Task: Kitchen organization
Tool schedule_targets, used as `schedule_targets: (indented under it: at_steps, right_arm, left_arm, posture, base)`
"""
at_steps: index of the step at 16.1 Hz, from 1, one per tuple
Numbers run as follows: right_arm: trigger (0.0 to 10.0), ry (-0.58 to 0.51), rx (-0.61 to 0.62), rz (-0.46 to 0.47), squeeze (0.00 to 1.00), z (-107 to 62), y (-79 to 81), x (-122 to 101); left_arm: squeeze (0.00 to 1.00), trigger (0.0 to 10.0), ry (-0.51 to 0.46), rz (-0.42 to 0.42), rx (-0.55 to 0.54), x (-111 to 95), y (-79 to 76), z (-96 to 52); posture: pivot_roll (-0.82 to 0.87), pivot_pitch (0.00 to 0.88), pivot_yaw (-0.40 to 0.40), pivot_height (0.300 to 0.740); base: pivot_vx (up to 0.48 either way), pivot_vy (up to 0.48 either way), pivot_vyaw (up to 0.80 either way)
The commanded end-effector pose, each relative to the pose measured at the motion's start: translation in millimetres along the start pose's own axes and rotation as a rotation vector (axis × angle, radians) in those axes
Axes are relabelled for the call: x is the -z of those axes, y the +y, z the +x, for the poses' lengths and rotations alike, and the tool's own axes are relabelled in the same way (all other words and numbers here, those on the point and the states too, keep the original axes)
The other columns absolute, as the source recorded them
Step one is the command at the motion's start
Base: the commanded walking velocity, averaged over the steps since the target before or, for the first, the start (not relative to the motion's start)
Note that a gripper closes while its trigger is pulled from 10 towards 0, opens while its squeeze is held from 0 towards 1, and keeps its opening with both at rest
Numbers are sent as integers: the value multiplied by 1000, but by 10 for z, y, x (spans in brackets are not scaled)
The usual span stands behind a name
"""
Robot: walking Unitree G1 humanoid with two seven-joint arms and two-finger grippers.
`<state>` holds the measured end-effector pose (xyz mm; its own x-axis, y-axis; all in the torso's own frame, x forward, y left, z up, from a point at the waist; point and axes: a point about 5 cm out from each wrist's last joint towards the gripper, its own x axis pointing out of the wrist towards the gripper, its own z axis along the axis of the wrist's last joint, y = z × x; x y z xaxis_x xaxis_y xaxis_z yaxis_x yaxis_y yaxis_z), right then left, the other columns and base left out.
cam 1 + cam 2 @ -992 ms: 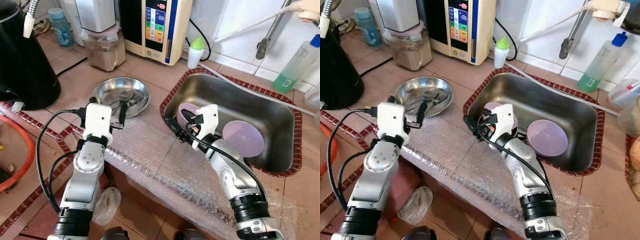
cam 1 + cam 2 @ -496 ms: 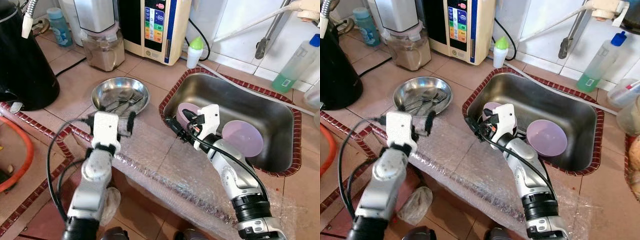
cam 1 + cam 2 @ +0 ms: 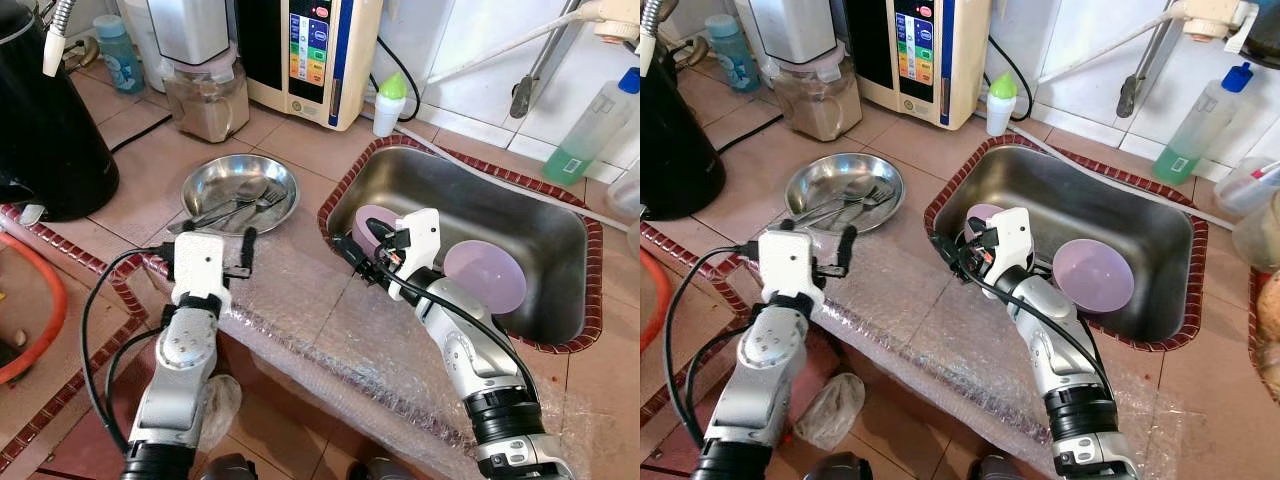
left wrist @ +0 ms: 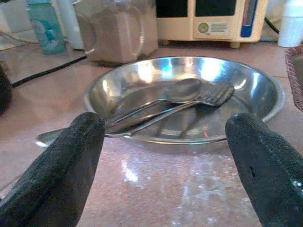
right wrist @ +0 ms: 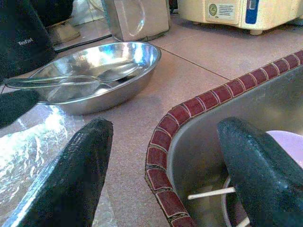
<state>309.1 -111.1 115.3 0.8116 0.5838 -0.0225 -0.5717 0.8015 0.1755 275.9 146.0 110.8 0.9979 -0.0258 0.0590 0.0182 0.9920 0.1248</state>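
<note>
Currently, by item:

Left end effector (image 3: 232, 252): fingers spread wide and holding nothing, hovering low over the bubble wrap (image 3: 300, 310) on the desk (image 3: 330, 160), aimed at the steel dish just beyond it at 12 o'clock.

Steel dish (image 3: 240, 190): sits on the desk at about 9 o'clock from the sink, holding a spoon (image 4: 182, 90) and a fork (image 4: 208, 97); both handles reach out over the near rim.

Right end effector (image 3: 358, 258): fingers parted and empty, poised at the sink's 9 o'clock rim, beside the near purple bowl.

Sink (image 3: 560, 330): holds two purple bowls (image 3: 485, 275), one at the 9 o'clock wall and one nearer the middle.

Done so far: by the look of it, little; nothing is gripped, cutlery and bowls all lie loose.

Left to do: probably grasping the cutlery or dish first, then dealing with the bowls.
</note>
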Motion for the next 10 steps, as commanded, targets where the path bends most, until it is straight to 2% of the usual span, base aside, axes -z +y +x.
schedule_targets:
  at_steps: [1, 5, 10]
  right_arm:
    - [10000, -3, -4, -7, 0, -13, -4, -21]
    - [10000, -3, -5, -5, 0, -9, 7, -18]
    - [10000, -1, -11, -7, 0, -1, 5, -24]
  left_arm:
    - [0, 10000, -48, 3, 3, -86, -11, -3]
    - [0, 10000, -56, 3, 5, -96, -8, -35]
    - [0, 10000, -3, -1, -22, 15, 47, -58]
  posture:
    - [25, 41, -48, 740]
    - [25, 41, -48, 740]
    - [29, 44, -56, 740]
  base:
    - [0, 0, 0]
    - [0, 0, 0]
    - [0, 0, 0]
